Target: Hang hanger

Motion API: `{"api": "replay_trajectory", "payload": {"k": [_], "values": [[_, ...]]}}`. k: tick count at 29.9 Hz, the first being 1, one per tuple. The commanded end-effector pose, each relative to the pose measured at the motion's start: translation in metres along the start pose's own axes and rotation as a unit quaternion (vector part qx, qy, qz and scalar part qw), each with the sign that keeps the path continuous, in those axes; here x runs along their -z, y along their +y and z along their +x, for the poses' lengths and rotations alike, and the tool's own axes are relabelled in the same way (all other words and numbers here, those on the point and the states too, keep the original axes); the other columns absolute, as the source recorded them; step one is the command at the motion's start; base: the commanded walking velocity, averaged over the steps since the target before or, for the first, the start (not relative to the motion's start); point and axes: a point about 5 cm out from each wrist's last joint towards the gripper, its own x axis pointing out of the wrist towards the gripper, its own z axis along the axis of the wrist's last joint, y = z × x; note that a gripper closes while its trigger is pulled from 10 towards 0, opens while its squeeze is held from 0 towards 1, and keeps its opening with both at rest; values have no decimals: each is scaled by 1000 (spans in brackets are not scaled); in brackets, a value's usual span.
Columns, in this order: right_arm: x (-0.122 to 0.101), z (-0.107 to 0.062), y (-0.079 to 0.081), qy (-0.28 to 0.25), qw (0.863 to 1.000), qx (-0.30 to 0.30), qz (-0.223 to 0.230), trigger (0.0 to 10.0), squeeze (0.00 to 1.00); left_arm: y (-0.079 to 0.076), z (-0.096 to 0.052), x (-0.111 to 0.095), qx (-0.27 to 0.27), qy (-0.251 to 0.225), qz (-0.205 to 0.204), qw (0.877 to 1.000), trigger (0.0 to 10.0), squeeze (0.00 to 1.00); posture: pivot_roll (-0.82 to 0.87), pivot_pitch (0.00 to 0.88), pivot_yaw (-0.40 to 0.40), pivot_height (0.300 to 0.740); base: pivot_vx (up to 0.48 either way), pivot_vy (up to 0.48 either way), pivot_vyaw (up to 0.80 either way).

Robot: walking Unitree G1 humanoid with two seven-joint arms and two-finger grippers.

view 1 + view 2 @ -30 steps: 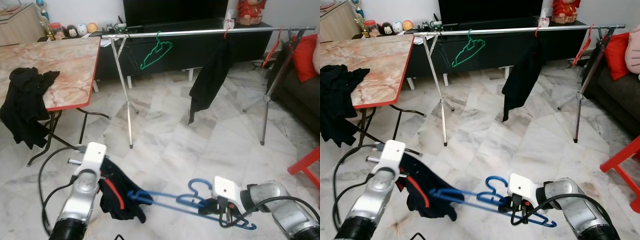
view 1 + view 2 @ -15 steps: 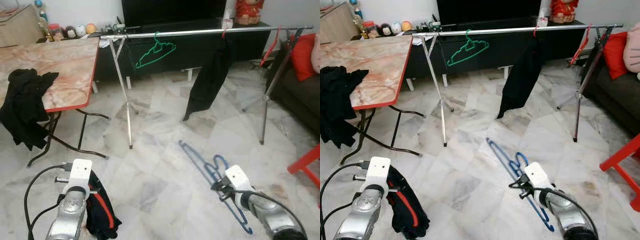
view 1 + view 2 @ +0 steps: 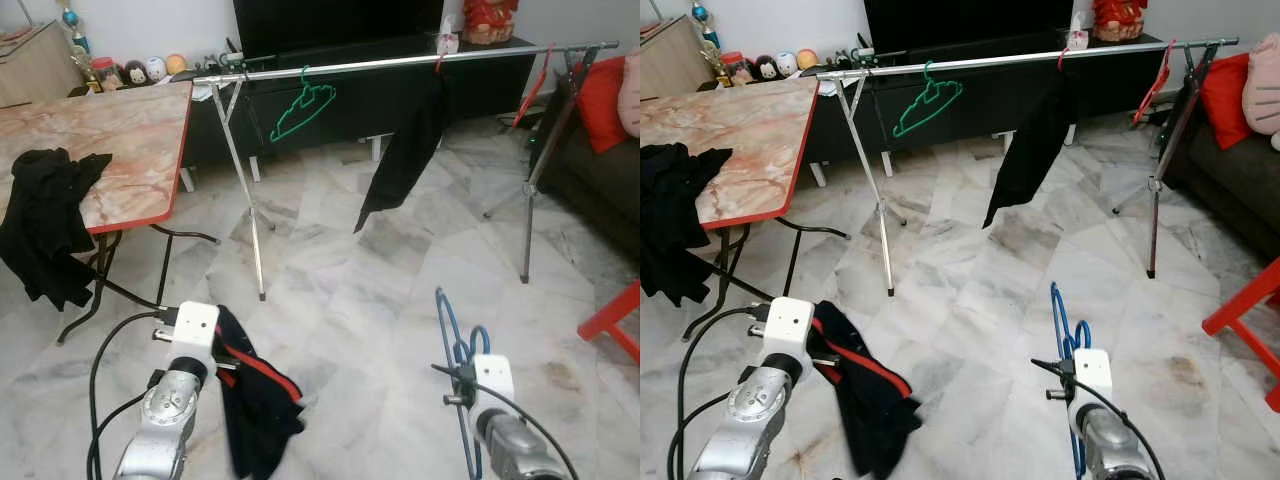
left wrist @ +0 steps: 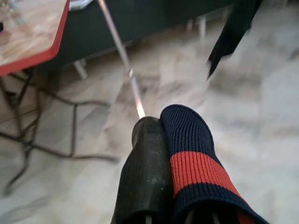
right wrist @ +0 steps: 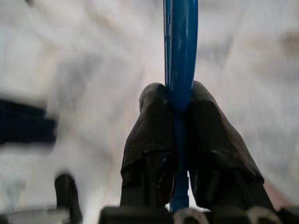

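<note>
Open marble floor straight ahead at 12 o'clock, nothing on it btwn the two arms. Rail spans 11 to 1 o'clock; free stretch btwn green hanger and hung black garment. Rack legs at 11 and at 1 o'clock narrow the way in. Table w/ draped black cloth blocks 10 o'clock; red stool crowds 3 o'clock.
</note>
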Motion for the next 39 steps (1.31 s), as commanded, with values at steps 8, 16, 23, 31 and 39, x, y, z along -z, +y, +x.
{"api": "replay_trajectory", "payload": {"k": [8,16,23,31,39], "values": [[22,-2,6,44,998,36,38,10000,0,-9,-7,-30,-7,-74,-83,994,10000,0,-96,0,62,740,0,0,0],[19,-2,1,29,996,53,58,10000,0,-13,-7,-32,0,-71,-109,991,10000,0,-104,0,69,740,0,0,0],[24,-4,-1,39,997,44,46,10000,0,-17,-6,-30,10,-64,-108,992,10000,0,-110,0,82,740,0,269,0],[25,-4,3,37,998,35,35,10000,0,-19,-7,-29,20,-59,-107,992,10000,0,-116,0,97,740,0,283,0],[35,-6,17,41,999,10,27,10000,0,-21,-6,-28,33,-51,-101,993,10000,0,-120,0,109,740,0,287,72]]}}
